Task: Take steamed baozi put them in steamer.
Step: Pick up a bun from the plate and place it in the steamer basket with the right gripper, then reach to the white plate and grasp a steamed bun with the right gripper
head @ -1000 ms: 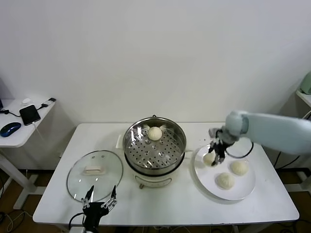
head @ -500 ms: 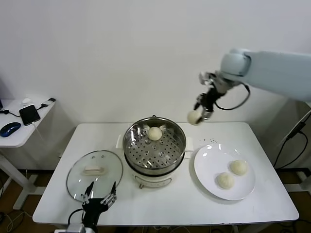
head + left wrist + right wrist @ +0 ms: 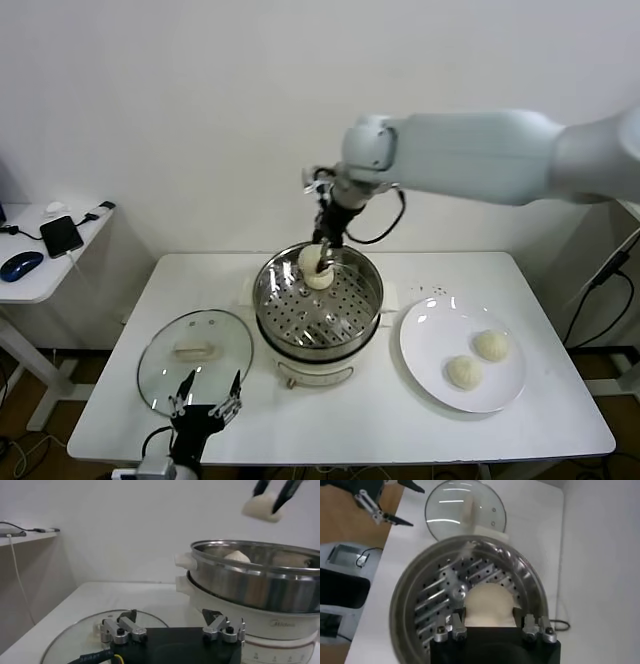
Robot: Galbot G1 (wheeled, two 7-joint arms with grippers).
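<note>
- One steamed baozi [image 3: 312,259] is held clamped in the right gripper [image 3: 322,252], above the steamer [image 3: 318,305].
- Left gripper [image 3: 204,407] is parked wide apart, beside the glass lid [image 3: 192,358].

4 baozi [image 3: 462,372], 1 steamer [image 3: 318,312], 1 lid [image 3: 196,359], 1 plate [image 3: 425,345], 2 grippers [image 3: 328,246].

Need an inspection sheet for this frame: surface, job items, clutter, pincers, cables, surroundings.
Surface: white table.
Job's things: steamer mid-table, one baozi on its tray; carried baozi above the pot; two baozi on the plate.
Clutter: glass lid flat on the robot's left of the steamer.
Pincers: right pincer shut on the carried baozi over the steamer; left pincer open at the table's near edge by the lid.
Cables: black cable past the table's right end.
Surroundings: side desk with phone and mouse.
</note>
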